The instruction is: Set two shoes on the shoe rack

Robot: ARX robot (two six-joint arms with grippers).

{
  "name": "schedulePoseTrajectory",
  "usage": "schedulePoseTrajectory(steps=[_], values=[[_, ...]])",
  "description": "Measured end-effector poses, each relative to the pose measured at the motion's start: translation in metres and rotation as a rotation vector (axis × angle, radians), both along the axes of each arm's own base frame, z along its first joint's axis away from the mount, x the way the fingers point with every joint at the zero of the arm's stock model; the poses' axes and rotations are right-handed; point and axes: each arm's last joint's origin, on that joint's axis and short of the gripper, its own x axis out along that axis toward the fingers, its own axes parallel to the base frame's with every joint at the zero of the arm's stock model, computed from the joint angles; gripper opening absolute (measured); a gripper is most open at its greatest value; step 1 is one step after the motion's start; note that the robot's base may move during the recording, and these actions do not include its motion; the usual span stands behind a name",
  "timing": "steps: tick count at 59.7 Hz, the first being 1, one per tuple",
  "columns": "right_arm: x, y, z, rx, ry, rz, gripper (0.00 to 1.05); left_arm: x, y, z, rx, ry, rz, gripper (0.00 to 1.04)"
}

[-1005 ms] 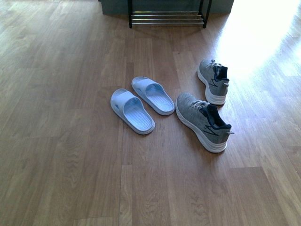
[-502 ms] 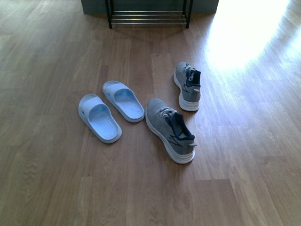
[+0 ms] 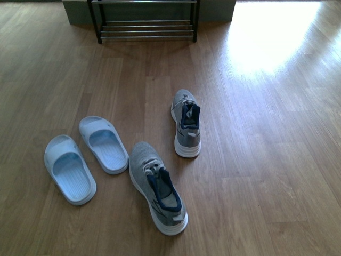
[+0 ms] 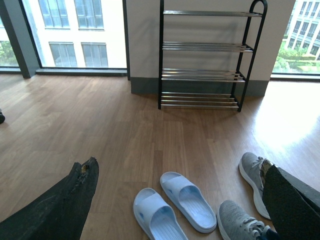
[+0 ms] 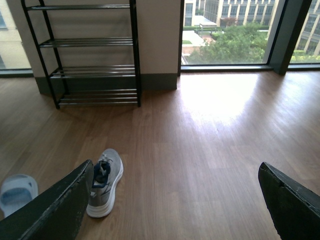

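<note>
Wooden floor (image 3: 266,160) throughout.

Front view: shows the rack (image 3: 146,29) at the far edge against the wall, with only its lower chrome rods in frame. Shows all four shoes down on the floor, well short of the rack. Puts the pale blue pair to the left, the left slide (image 3: 69,176) just beside the right slide (image 3: 104,144), toes pointing away. Puts the near sneaker (image 3: 157,186) just right of the slides, angled, and the far sneaker (image 3: 186,122) beyond it, toe toward the rack (navy lining plain in both).

Left wrist view: takes in the whole rack (image 4: 205,60), four tiers, upright between two windows. Catches the left slide (image 4: 157,217), right slide (image 4: 187,200), far sneaker (image 4: 255,175) and near sneaker (image 4: 240,222) on the floor below. Shows the left gripper (image 4: 179,169) with fingers (image 4: 60,205) spread wide apart, gripping nothing.

Right wrist view: shows the rack (image 5: 90,55) at the wall and the far sneaker (image 5: 105,182) on the floor, a slide (image 5: 15,192) cut off at the frame edge. Shows the right gripper (image 5: 175,166) with fingers (image 5: 292,200) likewise wide apart, clear of every shoe.
</note>
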Motion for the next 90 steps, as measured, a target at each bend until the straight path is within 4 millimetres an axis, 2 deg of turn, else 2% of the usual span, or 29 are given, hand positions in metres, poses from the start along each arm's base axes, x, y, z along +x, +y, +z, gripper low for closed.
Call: schedulePoseTrajectory(steps=[17,19,25,28,31,37,43,47,50,56,68,79,90], values=[[0.0,0.0,0.0,0.0,0.0,0.003,0.96,0.0,0.0,0.0,-0.001,0.0,0.002,0.95],[0.0,0.0,0.0,0.0,0.001,0.003,0.96,0.001,0.0,-0.002,-0.036,0.062,0.065,0.95],[0.0,0.0,0.0,0.0,0.0,0.003,0.96,0.002,-0.004,-0.004,-0.134,0.407,0.294,0.95],[0.0,0.0,0.0,0.0,0.002,0.003,0.96,0.005,-0.008,-0.007,-0.169,0.494,0.329,0.95],[0.0,0.0,0.0,0.0,0.001,0.003,0.96,0.011,-0.015,-0.01,-0.22,0.546,0.331,0.95],[0.0,0.0,0.0,0.0,0.002,0.003,0.96,0.031,-0.039,-0.007,-0.288,0.614,0.225,0.95],[0.0,0.0,0.0,0.0,0.002,0.003,0.96,0.063,-0.064,-0.011,-0.293,0.686,0.138,0.95],[0.0,0.0,0.0,0.0,0.001,0.003,0.96,0.092,-0.081,-0.022,-0.278,0.752,0.09,0.95],[0.0,0.0,0.0,0.0,0.002,0.003,0.96,0.104,-0.09,-0.033,-0.261,0.803,0.065,0.95],[0.0,0.0,0.0,0.0,0.002,0.003,0.96,0.128,-0.114,-0.073,-0.177,0.974,0.01,0.95],[0.0,0.0,0.0,0.0,0.002,0.003,0.96,0.148,-0.138,-0.128,-0.12,1.191,-0.03,0.95],[0.0,0.0,0.0,0.0,0.002,0.003,0.96,0.162,-0.151,-0.156,-0.128,1.304,-0.028,0.95],[0.0,0.0,0.0,0.0,0.002,0.003,0.96,0.177,-0.154,-0.18,-0.175,1.391,-0.002,0.95]])
